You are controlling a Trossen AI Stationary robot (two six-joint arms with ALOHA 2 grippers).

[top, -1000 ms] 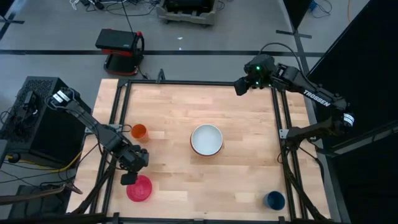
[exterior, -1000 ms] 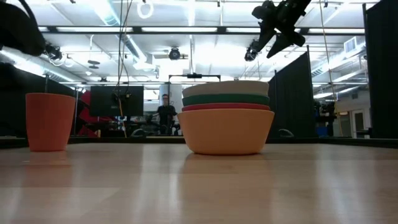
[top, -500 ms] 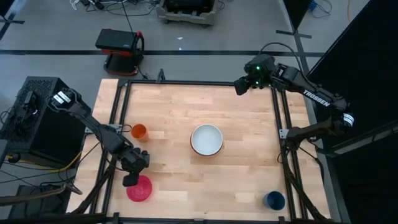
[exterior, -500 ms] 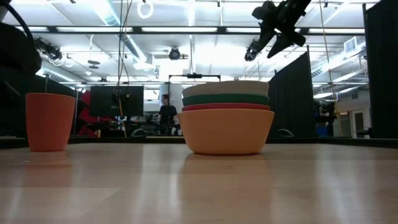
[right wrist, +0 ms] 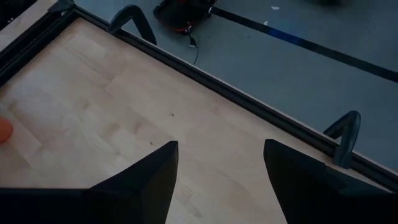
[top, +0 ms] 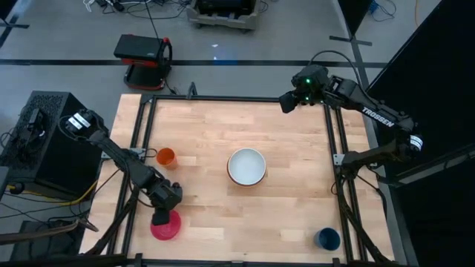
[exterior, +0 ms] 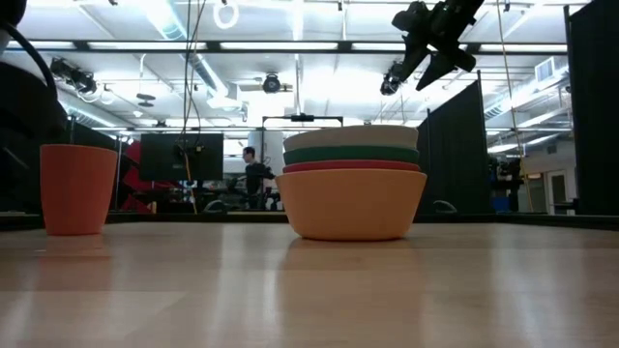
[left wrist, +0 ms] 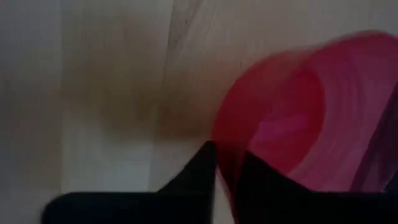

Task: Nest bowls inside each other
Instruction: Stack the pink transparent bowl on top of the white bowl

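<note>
A magenta-pink bowl (top: 168, 228) sits on the table near its front left corner. My left gripper (top: 160, 219) (left wrist: 227, 177) is down on the bowl's far rim and shut on it. At the table's middle stands a stack of bowls (top: 246, 166) (exterior: 353, 193): light orange at the bottom, then red-orange and teal, with white on top. My right gripper (top: 286, 104) (right wrist: 221, 180) hangs open high over the far right corner, holding nothing. My left gripper pinches the magenta-pink bowl's rim (left wrist: 225, 155) at the bowl's far side. One finger (left wrist: 198, 171) is outside the wall and the other (left wrist: 267, 183) is inside the bowl. The fingers come steeply from above. The bowl's base rests on the table.
A small orange cup (top: 166, 156) (exterior: 77, 188) stands at the left, beyond the magenta bowl. A dark blue cup (top: 326, 238) sits near the front right corner. A black frame rail (top: 141, 148) runs round the table's edge. Bare wood lies between the magenta bowl and the stack.
My left gripper has sunk toward the table's near edge onto the magenta-pink bowl and has shut on its rim. The bowl has stayed where it was.
</note>
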